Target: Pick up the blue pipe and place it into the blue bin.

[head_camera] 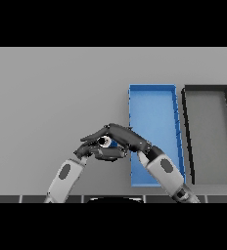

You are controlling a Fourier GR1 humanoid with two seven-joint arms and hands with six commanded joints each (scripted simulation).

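Just left of the shallow blue rectangular bin, both dark hands meet over the short blue pipe. The right hand curls around it; the left hand cups beneath. It looks light, rigid and slick; gripping mid-length seems best.

White-grey arms, dark hands
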